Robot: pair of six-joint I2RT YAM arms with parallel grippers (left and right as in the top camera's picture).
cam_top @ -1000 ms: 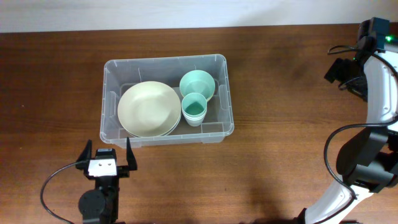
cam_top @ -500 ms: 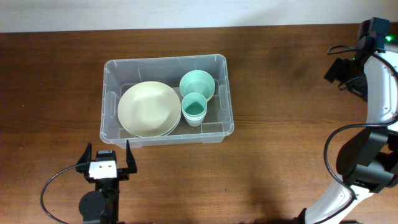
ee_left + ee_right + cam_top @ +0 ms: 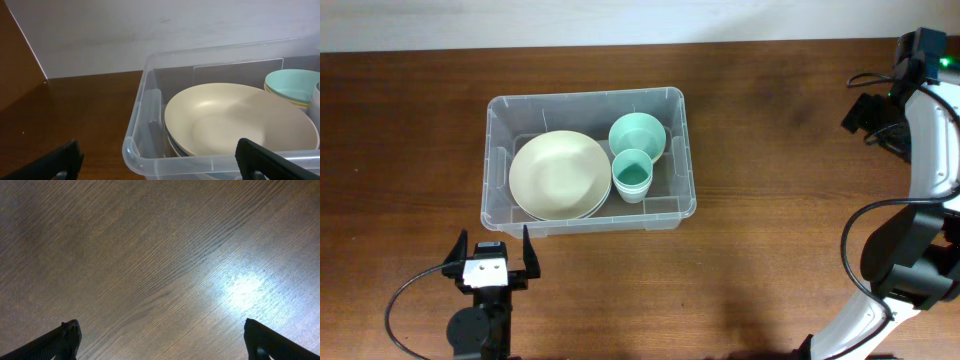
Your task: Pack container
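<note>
The clear plastic container (image 3: pixel 670 105) stands on the wooden table left of centre. Inside it lie a cream plate (image 3: pixel 559 174), a green bowl (image 3: pixel 638 133) and a green cup (image 3: pixel 632 176). My left gripper (image 3: pixel 490 249) is open and empty just in front of the container's near wall. In the left wrist view the container's near rim (image 3: pixel 150 155) lies between the open fingers (image 3: pixel 160 162), with the cream plate (image 3: pixel 235 117) and green bowl (image 3: pixel 295 85) behind it. My right gripper (image 3: pixel 162 340) is open over bare wood; in the overhead view the right arm (image 3: pixel 875 110) is at the far right.
A pale wall runs along the table's far edge (image 3: pixel 620 20). The right arm's base and cables (image 3: pixel 900 260) stand at the right edge. The left arm's cable (image 3: pixel 410 300) loops at the front left.
The left gripper has hardly moved since the earliest frame. The right arm and the container's contents have not moved.
</note>
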